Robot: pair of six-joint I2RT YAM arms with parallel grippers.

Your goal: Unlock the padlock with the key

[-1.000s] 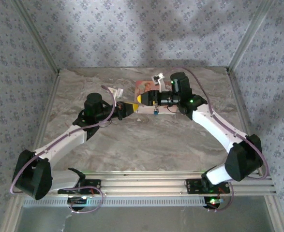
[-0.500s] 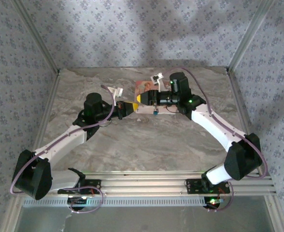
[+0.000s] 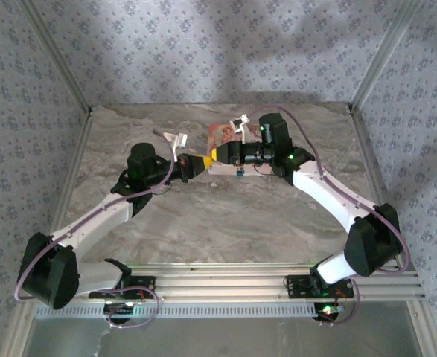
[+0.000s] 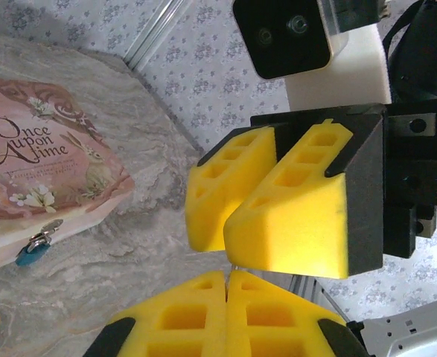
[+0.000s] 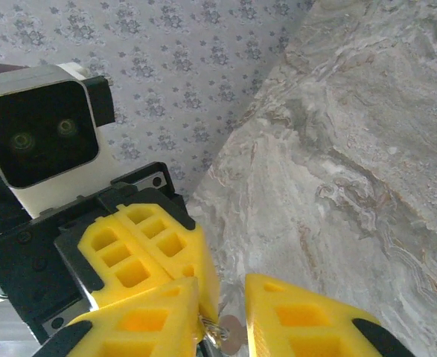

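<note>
Hanging from the metal clasp [image 4: 48, 230] on the front edge of the box [image 4: 47, 163], the padlock [image 4: 30, 255] is seen as a tiny, rounded blue body with a small brass-coloured part, low against the box's side and close to the tabletop [image 5: 352, 186]. The box is flat and pink, printed with flowers and curling script, and is laid at the far middle of the veined, marble-patterned tabletop. The two hands are held tip to tip in the air near the box, above the surface. The left hand [image 4: 226, 279] is closed, its blocky yellow foam fingers, moulded with square hollows, pressed flat together along a thin seam. From its tips a small silvery key [image 5: 229, 332] with a rounded head and a thin wire ring is seen to stick out, pinched there. The right hand [image 4: 219, 234] is partly open: its wedge-shaped yellow fingers, backed by black plastic, are set either side of the key with a narrow gap left between them, and whether either pad touches the metal cannot be told. In the overhead view the padlock is seen at the box's near edge, apart from both hands and just beside the right arm's wrist. A white camera housing with a dark face is mounted above each hand. The walls [image 5: 203, 44] are covered in pale wallpaper with a small repeating floral print.
</note>
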